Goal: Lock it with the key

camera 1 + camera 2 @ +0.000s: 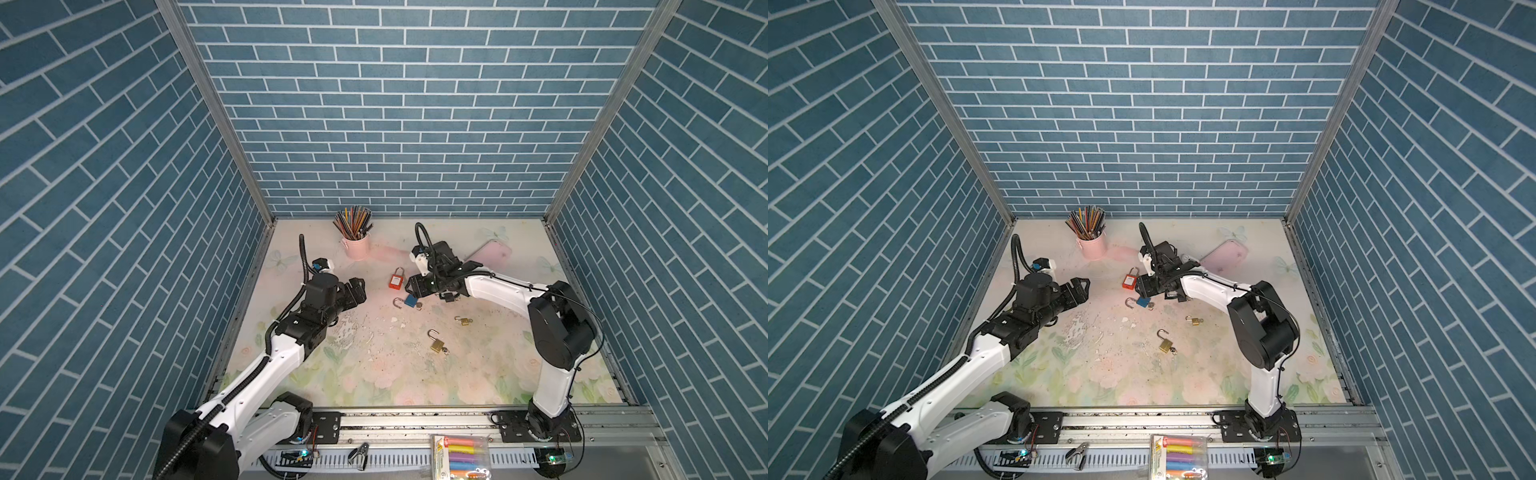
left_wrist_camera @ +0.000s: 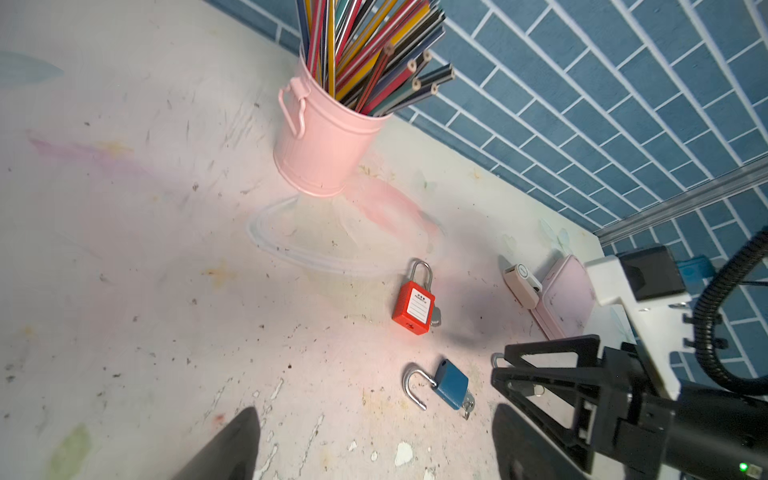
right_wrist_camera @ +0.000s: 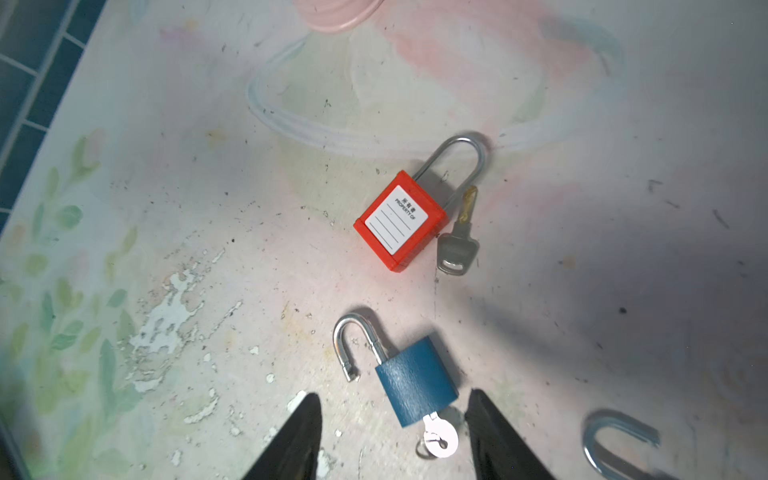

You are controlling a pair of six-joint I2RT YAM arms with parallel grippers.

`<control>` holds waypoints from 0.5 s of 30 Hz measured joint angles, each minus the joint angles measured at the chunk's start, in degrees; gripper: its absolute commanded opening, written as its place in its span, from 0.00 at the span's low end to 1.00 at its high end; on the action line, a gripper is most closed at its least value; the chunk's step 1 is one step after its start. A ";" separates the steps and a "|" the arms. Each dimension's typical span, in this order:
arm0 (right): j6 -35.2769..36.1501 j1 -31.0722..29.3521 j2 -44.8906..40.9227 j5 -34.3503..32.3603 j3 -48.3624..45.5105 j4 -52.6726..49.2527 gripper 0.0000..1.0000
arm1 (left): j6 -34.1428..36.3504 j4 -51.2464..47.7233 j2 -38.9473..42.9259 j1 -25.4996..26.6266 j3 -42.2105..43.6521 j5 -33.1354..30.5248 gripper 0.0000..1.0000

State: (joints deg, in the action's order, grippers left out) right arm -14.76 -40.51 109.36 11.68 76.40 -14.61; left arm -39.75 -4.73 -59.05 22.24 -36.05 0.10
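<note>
step: you look to be starting on the blue lock (image 3: 415,382). its shackle is swung open, off its hole, so it is not locked yet.
next: i'd say you must swing that shackle over its hole and press it home while one claw pins the body, then turn the key (image 3: 438,438) and draw it out. the key is small and sits low on the table, so it calls for a low, square pinch.
table (image 1: 415,374): floral and scuffed. the locks lie about its middle.
left claw (image 1: 362,291): left of the locks and well apart from them, spread full wide, holding nothing.
right claw (image 3: 392,395): low over the blue lock, from the right. its fingers are well apart and straddle the key end, gripping nothing.
bucket (image 2: 324,149): pink, upright, far side, left of middle. it is packed with pencils (image 2: 365,50).
case (image 2: 565,307): pink, flat, lid down, far right. you cannot tell what is inside.
red lock (image 3: 399,220): just far of the blue lock. its shackle is seated, so it looks done.
blue lock: mid-table, lying flat.
brass lock (image 1: 436,345): near and right of the blue lock, shackle open.
small brass lock (image 1: 463,321): right of middle, too small to tell its state.
loose key (image 3: 457,245): just beside the red lock, not in it.
key: seated in the blue lock's keyhole, on a ring.
</note>
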 measured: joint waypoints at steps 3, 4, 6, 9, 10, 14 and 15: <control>2.38 -0.07 2.71 -1.36 1.46 -0.46 0.79 | -1.09 -0.44 -0.68 0.00 0.61 0.50 0.88; 2.86 0.02 3.39 -1.68 1.81 -0.59 0.78 | -1.36 -0.50 -0.81 0.00 0.74 0.66 0.88; 3.54 0.07 4.61 -2.32 2.34 -0.81 0.77 | -1.66 -0.70 -0.96 -0.02 0.79 0.85 0.88; 4.44 0.11 6.12 -2.56 2.91 -0.85 0.72 | -1.75 -0.72 -1.25 -0.04 0.79 0.94 0.88; 4.66 0.17 6.54 -2.45 2.93 -0.87 0.71 | -1.75 -0.70 -1.42 -0.04 0.79 0.94 0.88; 5.09 0.17 7.80 -1.49 2.93 -1.16 0.66 | -1.77 -0.74 -2.08 -0.04 0.79 0.90 0.88; 5.20 0.17 7.98 -1.22 2.93 -1.33 0.66 | -1.81 -0.74 -2.16 -0.04 0.79 0.90 0.88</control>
State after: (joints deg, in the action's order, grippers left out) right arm -9.56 -40.34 117.34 10.46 79.33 -15.94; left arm -41.56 -5.48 -61.21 22.20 -35.27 0.99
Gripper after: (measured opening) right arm 0.665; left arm 0.883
